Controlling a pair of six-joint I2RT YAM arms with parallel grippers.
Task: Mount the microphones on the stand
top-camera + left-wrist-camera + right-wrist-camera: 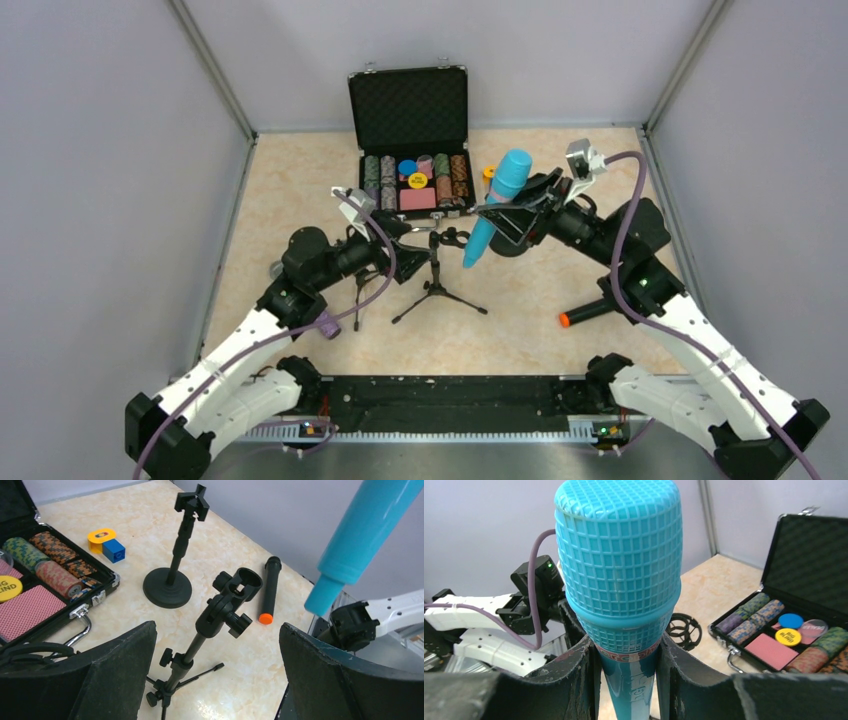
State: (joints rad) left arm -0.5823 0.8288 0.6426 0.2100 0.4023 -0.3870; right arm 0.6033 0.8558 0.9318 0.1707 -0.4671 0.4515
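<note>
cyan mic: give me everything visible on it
The cyan microphone is mostly one colour, with printed lettering, and looks plastic: a bulbous grid-moulded head, a collar, then a smooth body stepping down to a narrower tail. The right gripper clamps it just below the head. It hangs tilted, head up, its tail near but outside the tripod stand's clip. Nothing else is seen touching it.

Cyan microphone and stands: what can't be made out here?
- Cyan microphone: tail cut off by right wrist view's bottom edge.
- Round-base stand: top view, mostly hidden under right arm.
- Black microphone: top view, far end under right arm.
- Tripod stand clip: top view, too small.
</note>
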